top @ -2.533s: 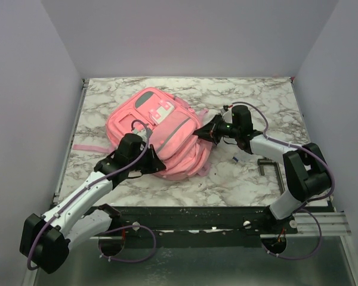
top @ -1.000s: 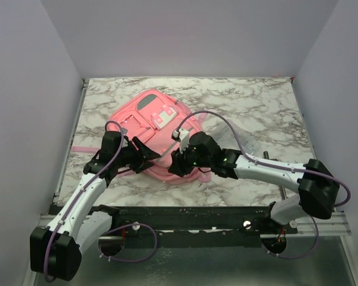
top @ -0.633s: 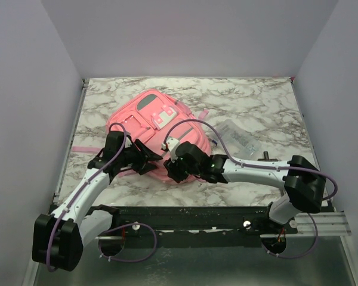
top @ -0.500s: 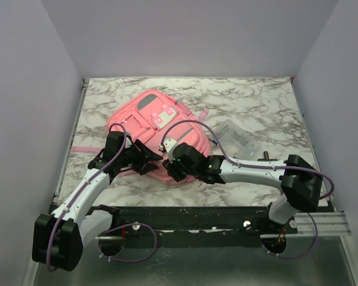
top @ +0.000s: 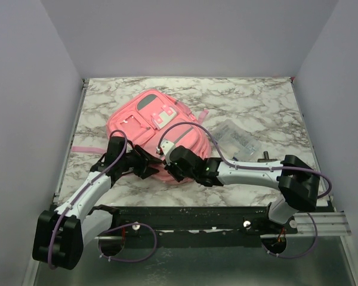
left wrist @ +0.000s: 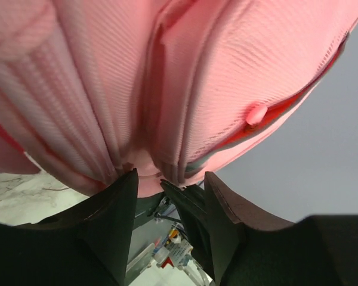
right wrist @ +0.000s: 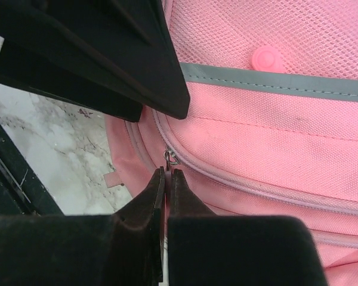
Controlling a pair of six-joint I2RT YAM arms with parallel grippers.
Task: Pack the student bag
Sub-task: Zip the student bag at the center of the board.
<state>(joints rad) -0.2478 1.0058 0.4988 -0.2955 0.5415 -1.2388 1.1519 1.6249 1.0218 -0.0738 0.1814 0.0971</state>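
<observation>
Student bag: the student bag [top: 158,122] is laid flat on the marble table [top: 256,101], left of the middle, with the front pockets turned upward. Its near edge is found between the two grippers.
Left gripper: by the left gripper [left wrist: 167,176] nothing is held yet at the near edge of the bag, the jaws being half spread and still closing.
Right gripper: the jaws of the right gripper [right wrist: 167,173] are pressed together, with the tips just under the zip ring [right wrist: 170,158], below the grey trim [right wrist: 274,83]. Whether a pull tab is caught between them cannot be told.
What has changed: the right arm has been brought from the right side of the bag to its near edge. Its jaws, apart a moment ago, are now closed. A clear packet [top: 238,137] is now uncovered on the right.
Meaning for the task: the zip is judged ready to be drawn open, with the fabric not yet held by the left gripper. No packing is seen yet.
</observation>
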